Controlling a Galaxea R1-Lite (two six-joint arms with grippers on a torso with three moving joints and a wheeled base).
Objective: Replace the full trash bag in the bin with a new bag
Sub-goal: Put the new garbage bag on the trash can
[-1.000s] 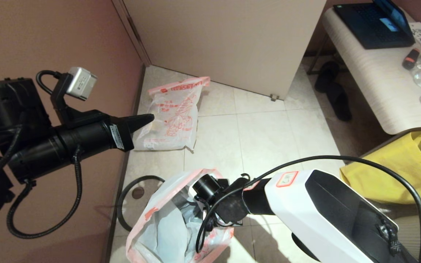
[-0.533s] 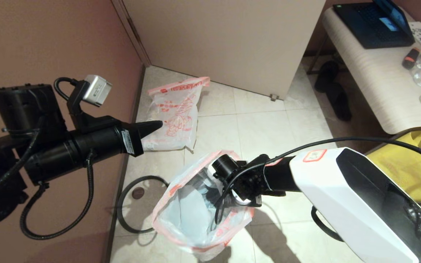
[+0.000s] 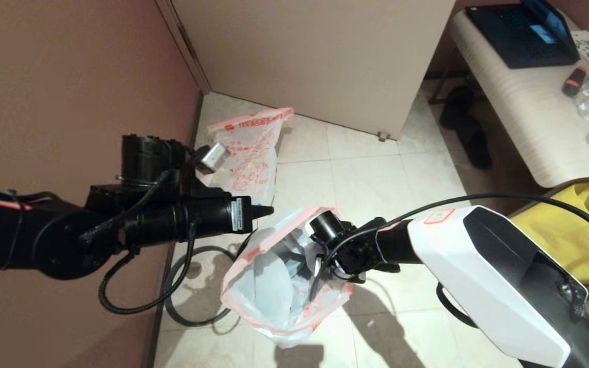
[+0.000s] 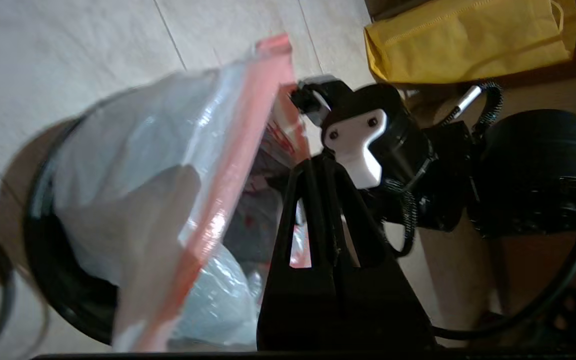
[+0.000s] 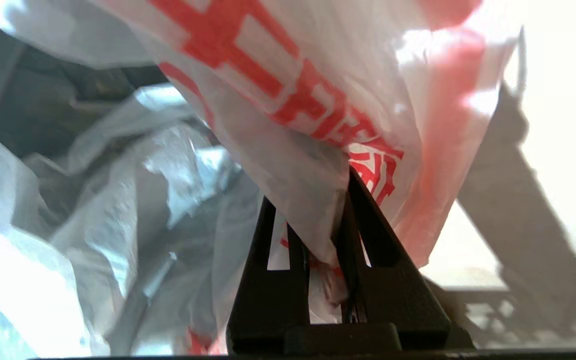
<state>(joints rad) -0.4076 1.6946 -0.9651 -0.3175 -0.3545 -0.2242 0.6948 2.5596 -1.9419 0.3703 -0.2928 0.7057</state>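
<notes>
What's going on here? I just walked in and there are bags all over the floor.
The robot is taking the full trash bag out of the bin. Its right gripper is shut on the mouth edge of the full trash bag and holds it above the bin. The left gripper is shut and empty, and its tip is at the other side of the bag's mouth. The new bag lies flat on the floor by the wall.

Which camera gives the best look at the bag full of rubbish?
The head view: the whole full trash bag hangs from the right tool. The left wrist view shows its pink mouth above the bin; the right wrist view, only pinched red print.
</notes>
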